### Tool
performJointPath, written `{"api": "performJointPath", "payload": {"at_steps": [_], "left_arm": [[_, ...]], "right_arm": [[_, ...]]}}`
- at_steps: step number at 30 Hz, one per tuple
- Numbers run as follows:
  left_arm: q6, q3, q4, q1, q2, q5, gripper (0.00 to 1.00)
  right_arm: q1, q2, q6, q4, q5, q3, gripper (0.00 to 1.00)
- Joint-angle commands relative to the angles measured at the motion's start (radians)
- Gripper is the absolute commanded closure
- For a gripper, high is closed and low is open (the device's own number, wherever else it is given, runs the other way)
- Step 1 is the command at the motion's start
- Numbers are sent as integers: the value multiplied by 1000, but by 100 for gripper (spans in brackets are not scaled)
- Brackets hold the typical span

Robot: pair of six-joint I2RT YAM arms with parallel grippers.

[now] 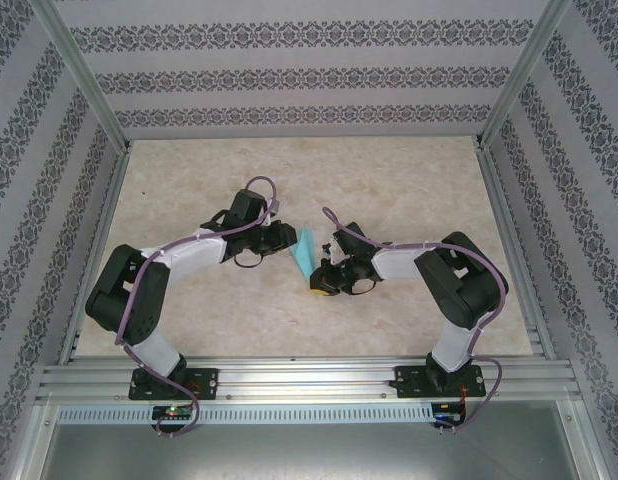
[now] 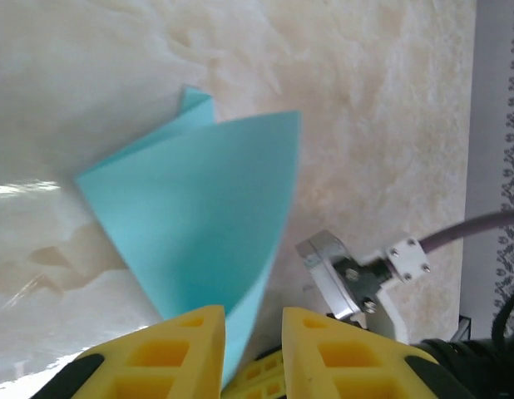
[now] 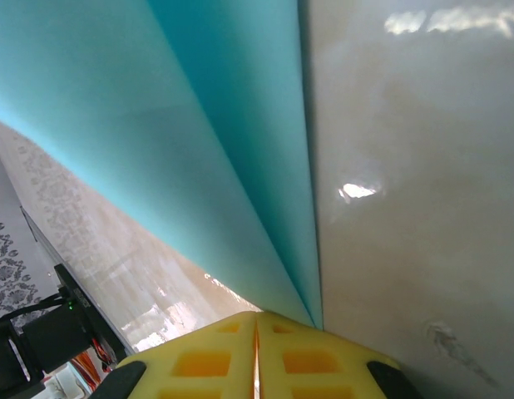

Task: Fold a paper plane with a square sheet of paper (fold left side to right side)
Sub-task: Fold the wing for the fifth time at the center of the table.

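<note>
Right hand (image 3: 257,320) pinching turquoise sheet (image 3: 182,141) | left hand (image 2: 253,324) parted, seemingly loose about its edge

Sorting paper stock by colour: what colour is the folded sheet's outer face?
Turquoise. The sheet of paper shows best in the left wrist view.

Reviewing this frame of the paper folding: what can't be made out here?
1. Top external: the paper is too small, with the left hand and right hand crowding it; creases unreadable.
2. Left wrist: the paper's lower tip is hidden behind the yellow fingers; contact unclear.
3. Right wrist: the paper runs off the top and left edges; its outline is cut off.
</note>
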Motion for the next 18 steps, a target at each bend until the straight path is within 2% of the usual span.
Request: {"api": "performJointPath", "payload": {"at_steps": [1,10,18], "left_arm": [[25,24,-27,-58,-13,26,75],[-13,80,56,-103,126,56,76],[13,140,41,-100,253,25,77]], "right_arm": [[-11,38,-8,-91,51,-14,90],[-11,45,-13,-101,51,-5,90],[-11,45,-15,-106,51,-4,90]]}}
